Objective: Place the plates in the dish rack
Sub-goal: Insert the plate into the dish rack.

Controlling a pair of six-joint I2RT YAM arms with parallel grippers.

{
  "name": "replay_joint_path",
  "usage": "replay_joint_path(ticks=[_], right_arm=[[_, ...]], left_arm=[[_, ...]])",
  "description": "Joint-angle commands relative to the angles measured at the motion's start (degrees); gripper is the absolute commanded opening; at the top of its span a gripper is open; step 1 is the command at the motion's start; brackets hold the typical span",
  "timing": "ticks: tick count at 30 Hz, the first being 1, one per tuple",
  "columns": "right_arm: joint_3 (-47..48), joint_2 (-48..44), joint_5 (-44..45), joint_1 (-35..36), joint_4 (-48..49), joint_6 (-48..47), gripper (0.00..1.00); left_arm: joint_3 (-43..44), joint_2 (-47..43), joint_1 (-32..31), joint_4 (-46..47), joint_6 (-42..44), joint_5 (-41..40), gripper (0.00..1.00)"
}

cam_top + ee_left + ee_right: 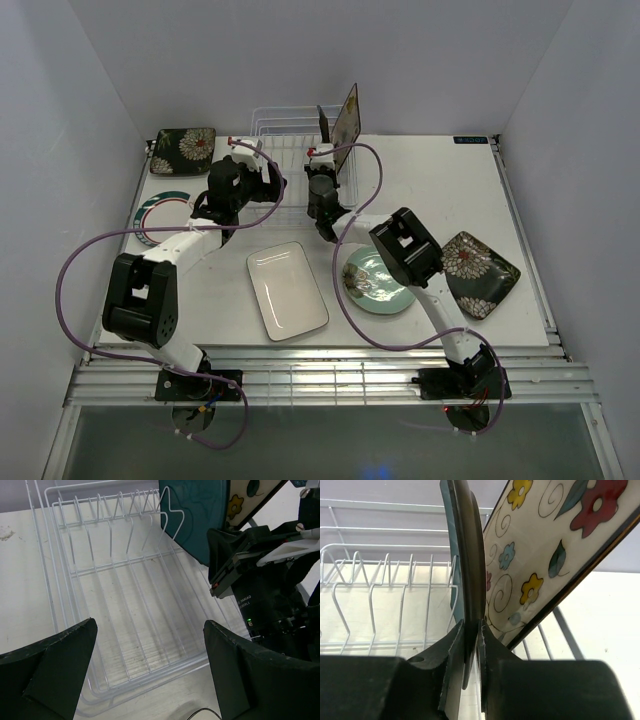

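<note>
My table [440,190] holds the dish rack [280,125]. Nearer me than the rack lie the white rectangular plate [287,290], the mint-green plate [365,288] and a dark floral plate [485,275]. Left of the rack lie a second dark plate [183,150] and the green-rimmed plate [160,215].

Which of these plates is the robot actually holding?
The teal square plate, pinched upright in the right hand at the rack. The cream floral plate leans beside it; the others lie flat.

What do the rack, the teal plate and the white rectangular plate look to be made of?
The rack looks like thin bent metal wire with a smooth white coating. The teal plate seems to be glazed ceramic or melamine: rigid and glossy, with soft reflections. The white plate is likely glazed ceramic too, given the sheen on its raised rim; plastic cannot be ruled out.
</note>
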Motion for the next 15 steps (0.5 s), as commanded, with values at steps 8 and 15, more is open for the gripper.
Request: replay_joint_path(ticks=[8,15], right_arm=[[0.3,-2.1,-1.4,1.7,-3.7,4.5,0.31],[1.4,-2.7,-1.8,1.5,-6.9,6.0,0.4]], left_arm=[[2.4,-1.1,0.5,-0.3,-0.6,1.0,0.98],[2.6,-1.0,0.5,-0.3,-0.6,1.2,0.98]])
